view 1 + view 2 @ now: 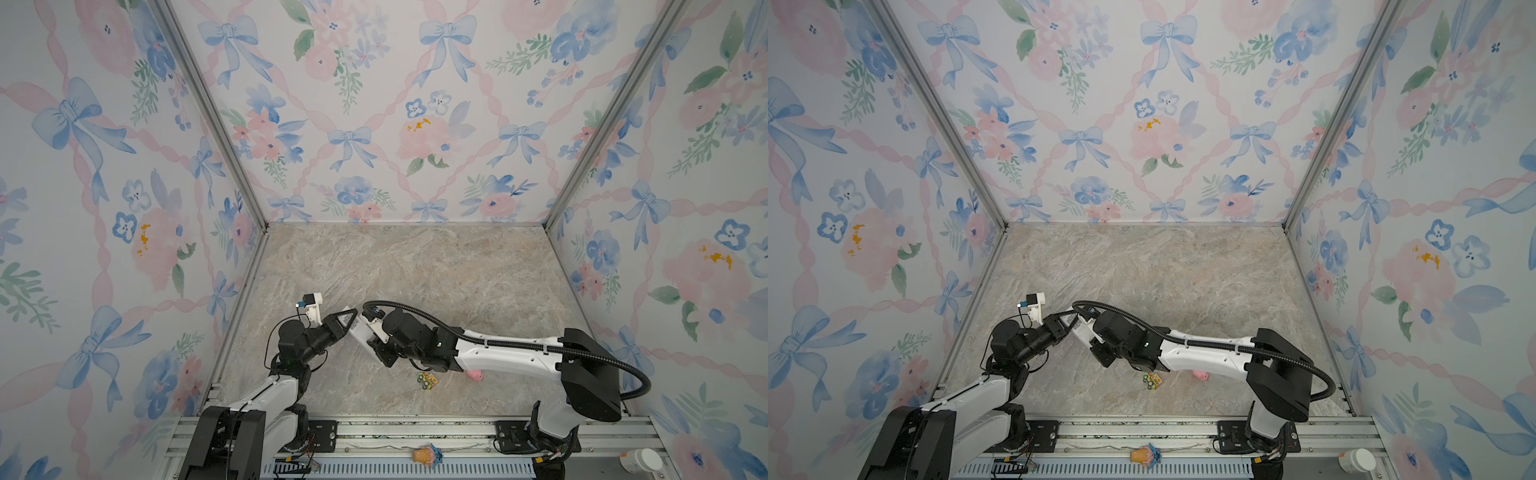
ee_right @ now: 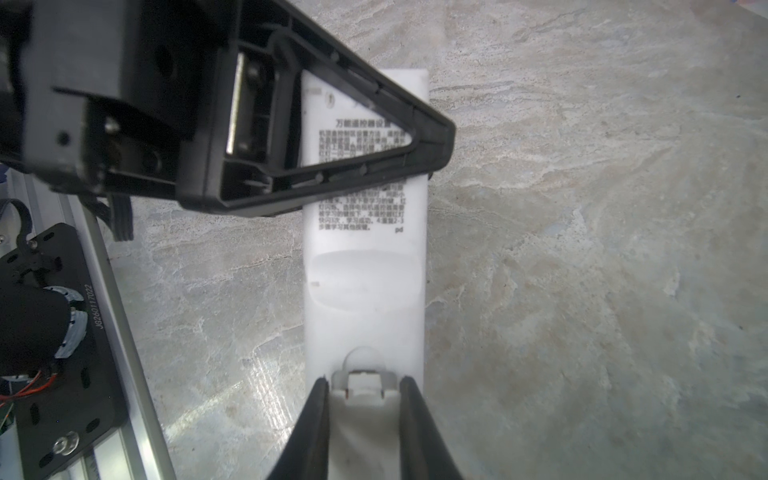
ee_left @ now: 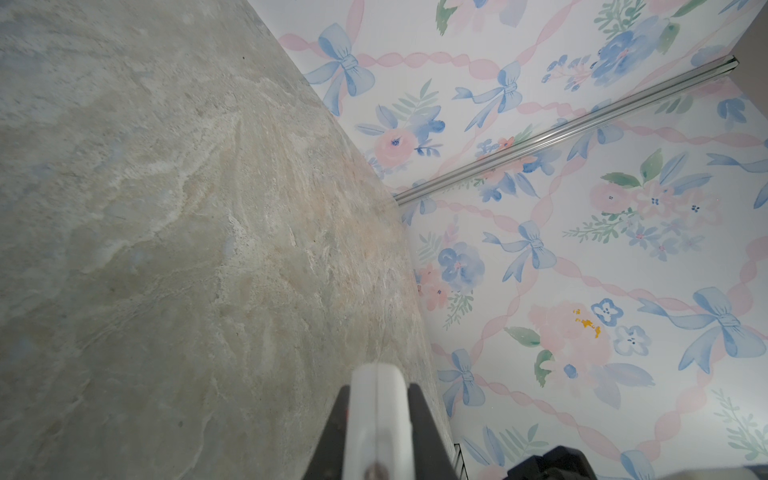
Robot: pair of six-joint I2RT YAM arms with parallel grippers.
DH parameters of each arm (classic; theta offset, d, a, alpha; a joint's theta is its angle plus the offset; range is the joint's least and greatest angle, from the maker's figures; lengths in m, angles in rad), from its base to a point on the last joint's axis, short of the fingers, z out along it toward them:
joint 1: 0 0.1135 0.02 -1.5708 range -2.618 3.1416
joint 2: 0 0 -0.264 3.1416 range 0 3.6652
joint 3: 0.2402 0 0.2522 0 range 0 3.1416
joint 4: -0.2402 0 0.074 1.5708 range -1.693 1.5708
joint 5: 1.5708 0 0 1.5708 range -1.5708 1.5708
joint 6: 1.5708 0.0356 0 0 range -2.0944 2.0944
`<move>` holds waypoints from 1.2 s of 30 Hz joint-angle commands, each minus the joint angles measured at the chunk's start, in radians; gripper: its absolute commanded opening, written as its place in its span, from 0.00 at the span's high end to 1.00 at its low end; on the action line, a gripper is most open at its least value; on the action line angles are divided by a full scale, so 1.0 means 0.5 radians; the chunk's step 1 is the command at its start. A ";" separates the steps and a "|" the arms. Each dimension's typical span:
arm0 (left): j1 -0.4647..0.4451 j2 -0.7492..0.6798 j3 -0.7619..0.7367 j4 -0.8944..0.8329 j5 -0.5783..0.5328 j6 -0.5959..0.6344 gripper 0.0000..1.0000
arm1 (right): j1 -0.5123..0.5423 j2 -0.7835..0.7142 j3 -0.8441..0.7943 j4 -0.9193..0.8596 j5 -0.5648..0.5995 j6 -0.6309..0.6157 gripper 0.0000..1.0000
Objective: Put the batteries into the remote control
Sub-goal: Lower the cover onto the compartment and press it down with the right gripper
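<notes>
The left white-and-black robot arm rises from its base at the near edge with its elbow bent, and its black wrist angles toward the middle. Its black, triangular-fingered left gripper is clamped on the long white remote control, with the jaws pressed against both faces in the left wrist view. The right white-and-black robot arm stretches low across the middle, and a black corrugated cable loops over it. Its right gripper sits close beside the left one. Its dark fingers seem to grip a small white piece, most likely the battery cover, over the remote's near end, though the contact is partly hidden.
</notes>
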 commanded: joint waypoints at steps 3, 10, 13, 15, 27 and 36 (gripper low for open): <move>0.021 -0.029 0.014 0.054 0.024 -0.020 1.00 | 0.038 0.047 -0.009 -0.003 0.018 -0.007 0.88; 0.025 -0.021 0.022 0.053 0.023 -0.020 1.00 | 0.050 0.045 -0.023 -0.016 0.041 -0.007 0.88; 0.025 -0.020 0.024 0.053 0.026 -0.018 1.00 | 0.053 0.044 -0.031 -0.014 0.047 -0.002 0.88; 0.025 -0.023 0.022 0.054 0.025 -0.018 1.00 | 0.055 0.047 -0.033 -0.010 0.047 0.001 0.88; 0.024 -0.031 0.019 0.053 0.031 -0.018 1.00 | 0.085 0.050 -0.012 -0.019 0.079 -0.023 0.63; 0.024 -0.032 0.010 0.054 0.033 -0.015 1.00 | 0.102 0.003 0.049 -0.079 0.132 -0.062 0.47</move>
